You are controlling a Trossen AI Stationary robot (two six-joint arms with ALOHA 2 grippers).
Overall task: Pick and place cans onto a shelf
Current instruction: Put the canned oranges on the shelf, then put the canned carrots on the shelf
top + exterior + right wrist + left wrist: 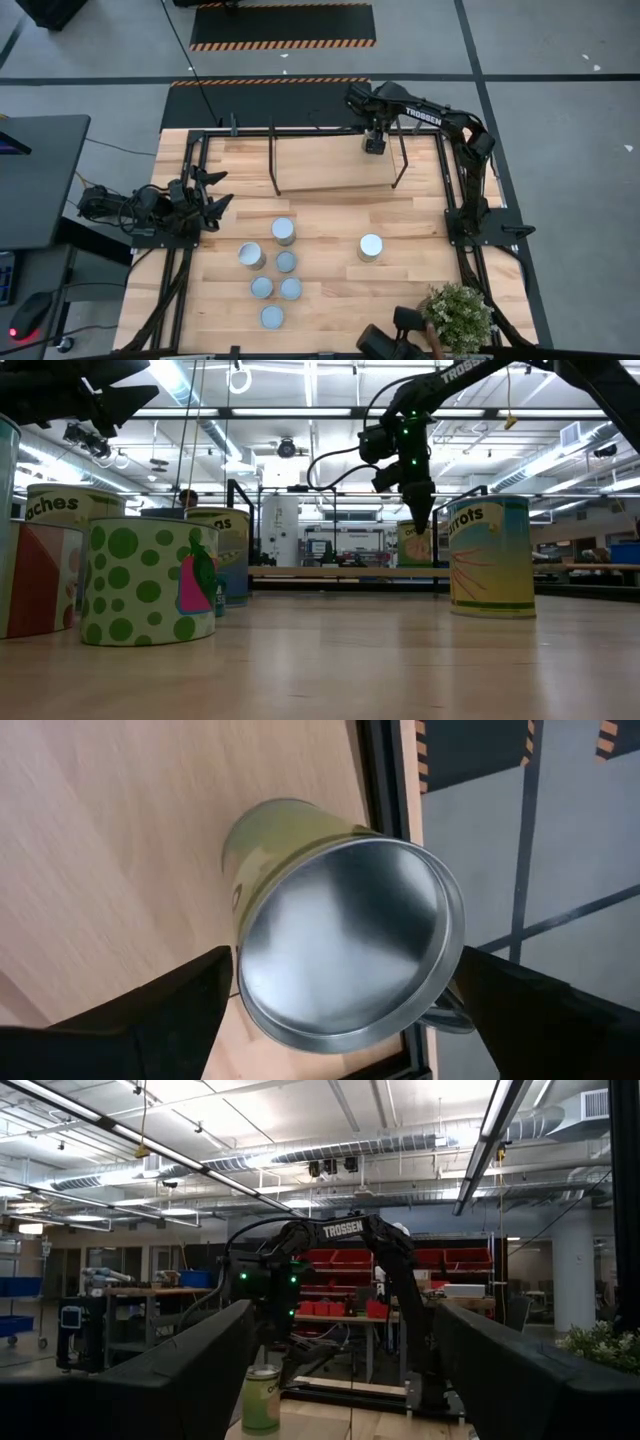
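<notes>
At nine o'clock on the tabletop (330, 300) the left claw (215, 195) waits with its fingers spread wide, released. Six cans (272, 265) stand clustered toward seven o'clock, a seventh can (371, 247) alone toward four o'clock. At one o'clock the right claw (375, 143) is open around a yellow-green can (340, 935) over the shelf (330, 165).
</notes>
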